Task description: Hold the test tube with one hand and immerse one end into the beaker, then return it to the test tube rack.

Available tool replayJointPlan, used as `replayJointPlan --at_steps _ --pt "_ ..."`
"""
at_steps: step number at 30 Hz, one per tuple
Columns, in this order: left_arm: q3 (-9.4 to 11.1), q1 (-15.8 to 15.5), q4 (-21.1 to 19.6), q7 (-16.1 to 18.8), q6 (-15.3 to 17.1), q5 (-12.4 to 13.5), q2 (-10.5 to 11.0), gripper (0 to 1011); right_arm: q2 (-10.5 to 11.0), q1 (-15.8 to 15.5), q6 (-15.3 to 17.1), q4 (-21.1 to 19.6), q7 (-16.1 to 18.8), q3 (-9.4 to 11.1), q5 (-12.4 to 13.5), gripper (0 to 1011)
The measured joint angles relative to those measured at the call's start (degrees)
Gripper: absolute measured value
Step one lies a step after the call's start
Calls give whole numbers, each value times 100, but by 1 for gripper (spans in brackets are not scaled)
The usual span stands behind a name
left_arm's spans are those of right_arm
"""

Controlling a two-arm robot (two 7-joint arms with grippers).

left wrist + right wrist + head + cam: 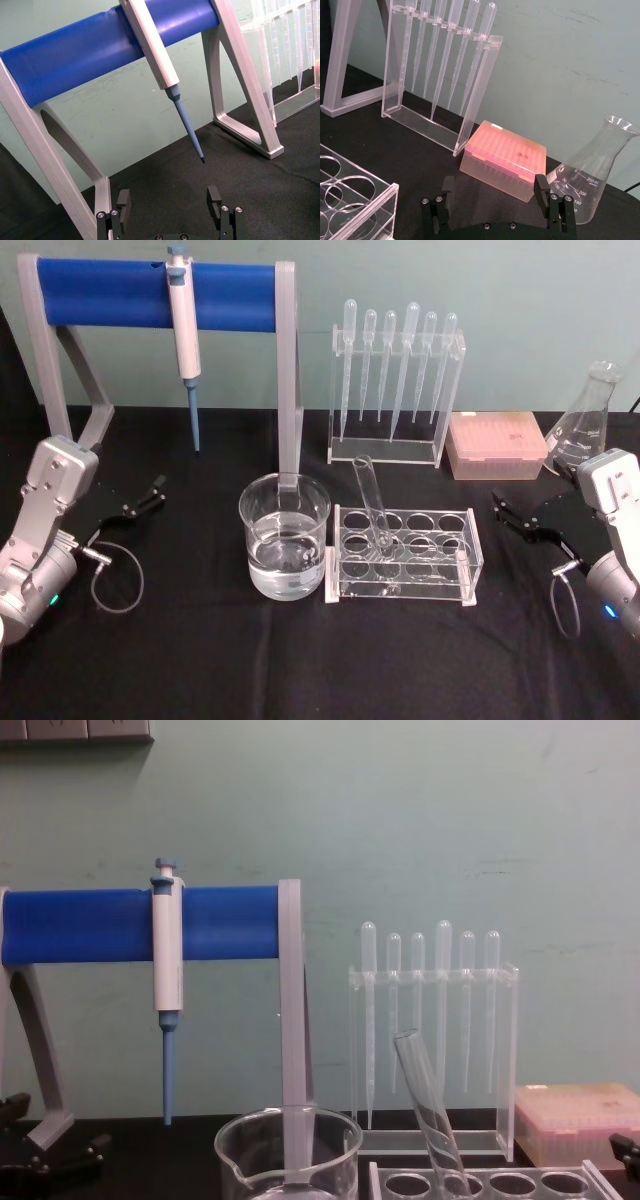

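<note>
The test tube [372, 502] leans tilted in a hole of the clear rack [405, 552] at the table's middle, open rim up; it also shows in the chest view [425, 1105]. The beaker [285, 535] stands just left of the rack, partly filled with clear liquid, and its rim shows low in the chest view [288, 1145]. My left gripper [150, 494] rests open at the left of the table, well away from the beaker, with nothing between its fingers [169, 200]. My right gripper [508, 512] sits open to the right of the rack, also holding nothing [494, 187].
A blue-barred stand [155, 295] with a hanging pipettor [183, 335] rises behind the beaker. A pipette rack [395, 390], a pink tip box [497, 445] and a conical flask [585, 425] line the back right. Black cloth covers the table's front.
</note>
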Motion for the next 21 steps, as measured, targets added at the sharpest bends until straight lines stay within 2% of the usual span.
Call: replayJointPlan --at_steps 21 --pt "0 0 0 0 0 0 0 1000 0 0 0 0 0 0 0 1002"
